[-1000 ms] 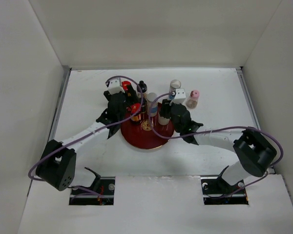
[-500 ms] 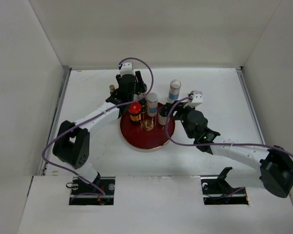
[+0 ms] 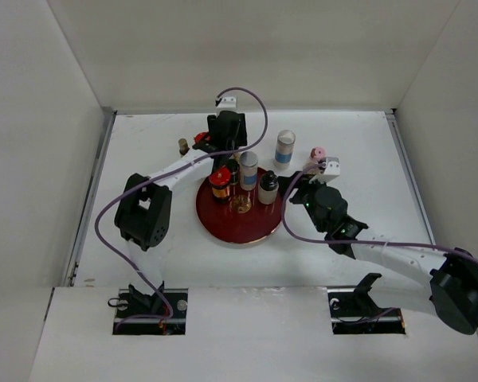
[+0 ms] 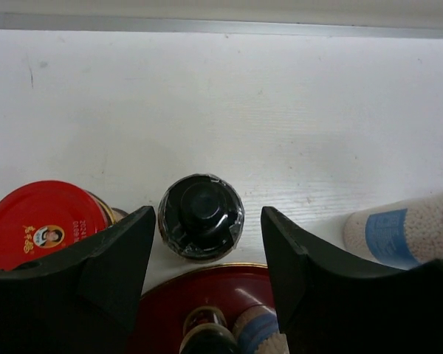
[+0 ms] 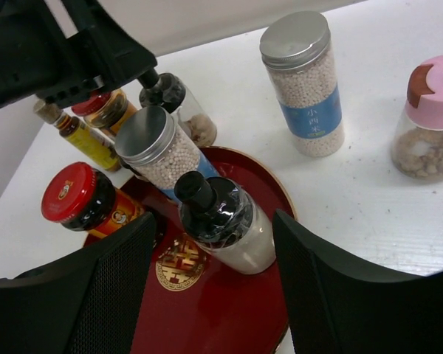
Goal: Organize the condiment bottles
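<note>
Right wrist, two silver-lidded cylinders [image 5: 303, 81] [image 5: 162, 155] (blue labels), one pink-capped jar [image 5: 432, 122]

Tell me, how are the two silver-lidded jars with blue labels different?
The near jar stands on the red plate, the far jar on the white table. The near jar is crowded by other bottles; the far jar stands alone. Both are upright, with white beads inside.

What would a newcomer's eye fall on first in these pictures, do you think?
The dark-red plate in the middle, its far half crowded with bottles. Next, the left hand straddling a black-capped bottle just behind it, and a pink-capped jar standing apart at far right.
</note>
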### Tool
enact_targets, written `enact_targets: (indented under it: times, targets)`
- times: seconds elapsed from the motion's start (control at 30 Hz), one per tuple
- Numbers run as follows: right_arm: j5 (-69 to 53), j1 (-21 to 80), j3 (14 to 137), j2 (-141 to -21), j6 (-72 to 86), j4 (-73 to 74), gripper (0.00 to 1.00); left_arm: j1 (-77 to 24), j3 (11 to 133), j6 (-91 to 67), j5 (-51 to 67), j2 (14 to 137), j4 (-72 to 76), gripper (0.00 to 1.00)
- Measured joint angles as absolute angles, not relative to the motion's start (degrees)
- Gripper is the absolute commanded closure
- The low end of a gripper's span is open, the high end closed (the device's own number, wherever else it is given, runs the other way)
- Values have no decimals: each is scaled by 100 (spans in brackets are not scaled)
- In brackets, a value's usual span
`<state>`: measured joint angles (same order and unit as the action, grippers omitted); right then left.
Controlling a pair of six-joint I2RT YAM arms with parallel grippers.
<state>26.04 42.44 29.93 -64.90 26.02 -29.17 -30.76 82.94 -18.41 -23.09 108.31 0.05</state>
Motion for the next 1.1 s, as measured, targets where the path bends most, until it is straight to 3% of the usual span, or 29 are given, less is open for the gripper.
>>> enact_targets:
  times: [0.5,0.73,1.1]
  targets:
    - [2502,4244,2991,-6335,2683,-2915,32,-3004,8755,-1632,-2399,11478,-189,76]
    - [2502,4244,2985,-6335,2683,-2919,32,-3111,8423,-1424,-2440,11174,185,79]
    - [2502,4244,2965,-6364,2683,-2919,32,-3507,7896,-1017,-2661,8602,1066,79]
